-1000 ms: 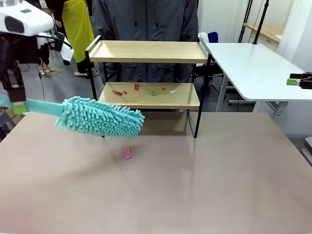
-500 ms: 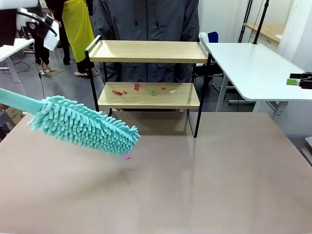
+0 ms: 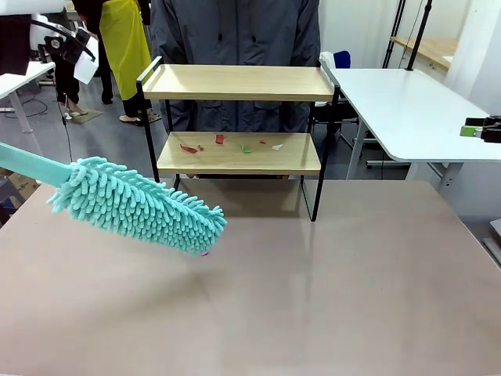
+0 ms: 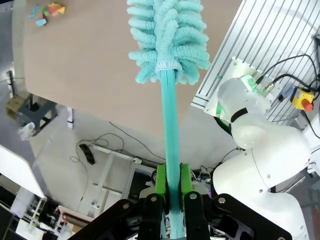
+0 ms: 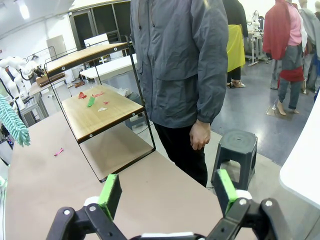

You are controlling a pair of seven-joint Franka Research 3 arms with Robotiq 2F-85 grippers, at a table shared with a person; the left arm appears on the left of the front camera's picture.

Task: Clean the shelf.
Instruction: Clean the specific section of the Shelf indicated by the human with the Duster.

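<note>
The shelf (image 3: 239, 82) stands at the table's far side, its top board bare. Its lower board (image 3: 297, 160) carries red (image 3: 189, 148), green (image 3: 245, 148) and white (image 3: 277, 146) scraps. A teal fluffy duster (image 3: 137, 205) hangs slanted over the table's left, in front of the shelf, its tip down over a pink scrap (image 3: 205, 252). My left gripper (image 4: 172, 197) is shut on the duster's handle (image 4: 170, 130). My right gripper (image 5: 167, 192) is open and holds nothing. It sits at the far right (image 3: 477, 130), away from the shelf (image 5: 100, 107).
A person in a grey jacket (image 3: 235, 35) stands behind the shelf, one hand (image 5: 199, 136) hanging by the table's edge. A white table (image 3: 407, 110) stands at the right and a dark stool (image 5: 235, 147) on the floor. The beige tabletop (image 3: 329, 290) stretches wide in front.
The duster has swung left and down, its tip now over the pink scrap on the table. My left gripper's fingers have drawn out past the picture's left edge. The right gripper has not moved.
</note>
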